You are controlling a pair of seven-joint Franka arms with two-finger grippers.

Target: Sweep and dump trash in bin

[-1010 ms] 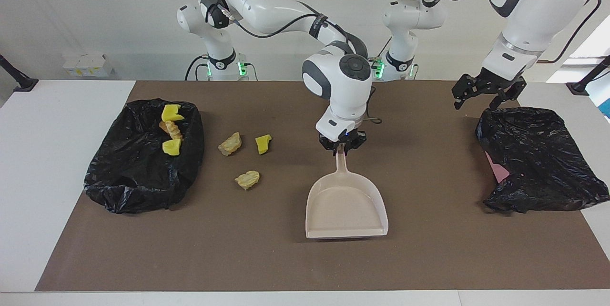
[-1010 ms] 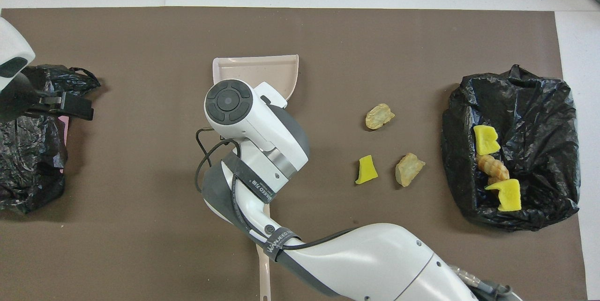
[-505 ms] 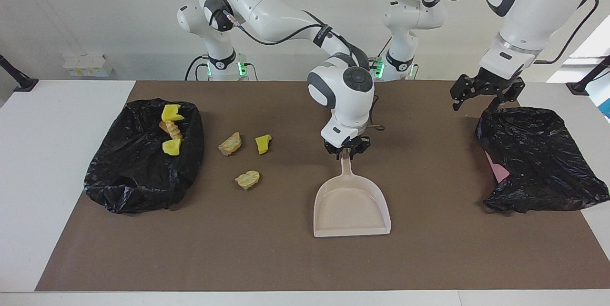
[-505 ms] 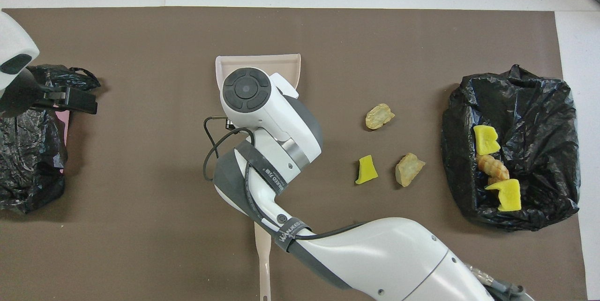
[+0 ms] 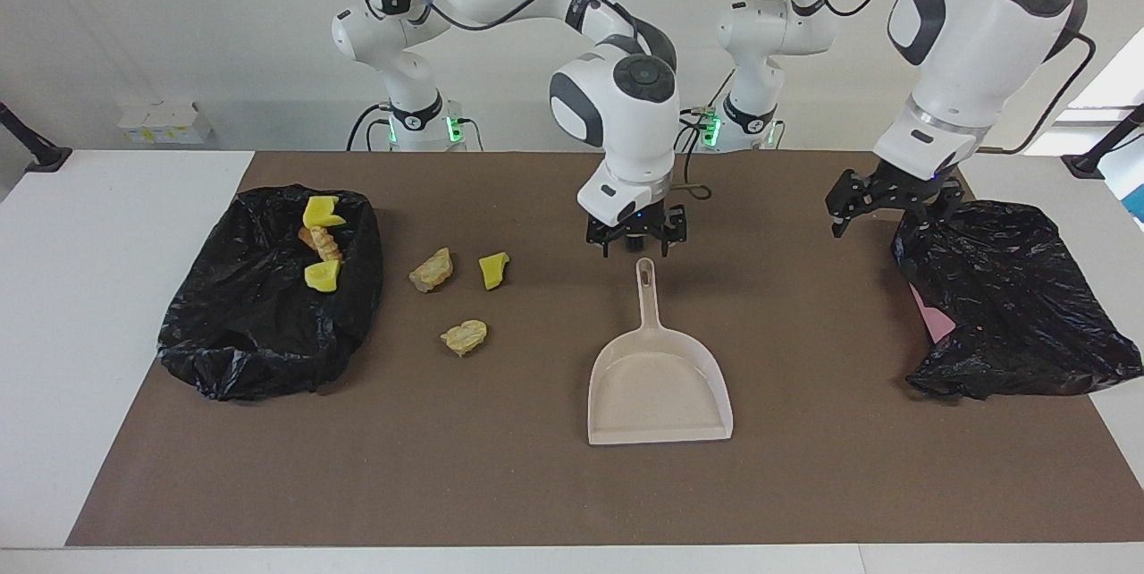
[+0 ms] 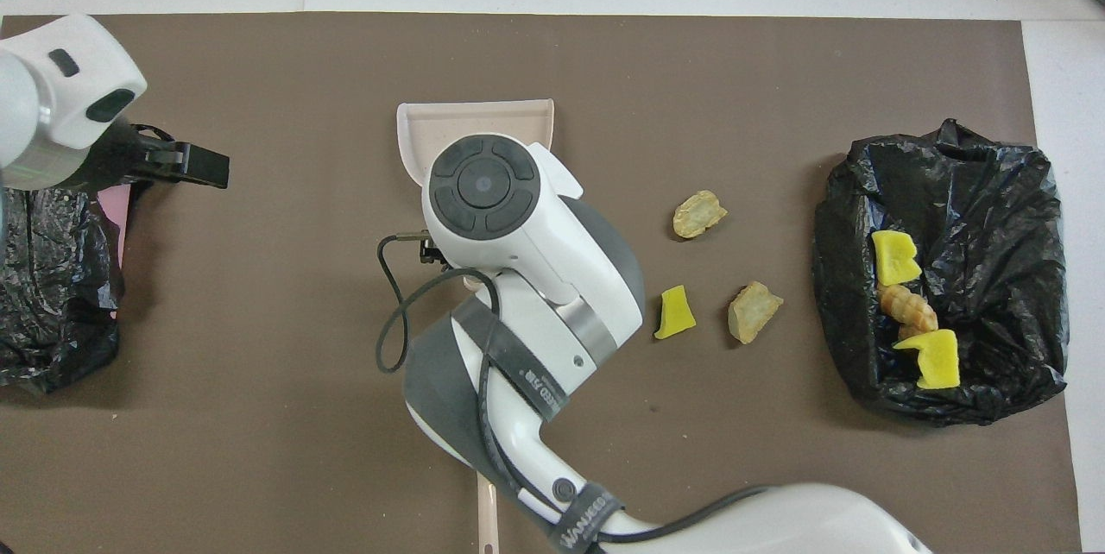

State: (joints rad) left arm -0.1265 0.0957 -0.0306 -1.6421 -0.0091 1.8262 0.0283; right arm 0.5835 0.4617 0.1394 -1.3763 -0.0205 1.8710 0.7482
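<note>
On the mat the dustpan lies flat; the right gripper hangs above its handle, fingers apart, empty. Three trash chunks lie beside the bag, more inside it. The left gripper hovers, spread, by the bin.

Your right arm comes from its base in a high arch over the middle of the counter, its wrist turned straight down, and its right pincer hangs in the air with both fingers spread apart and nothing between them; in the overhead view the wrist housing hides most of that pincer. Your left arm reaches down at its own end of the counter with the wrist tilted toward the middle, and the left pincer is raised off the counter with its fingers parted and empty.
</note>
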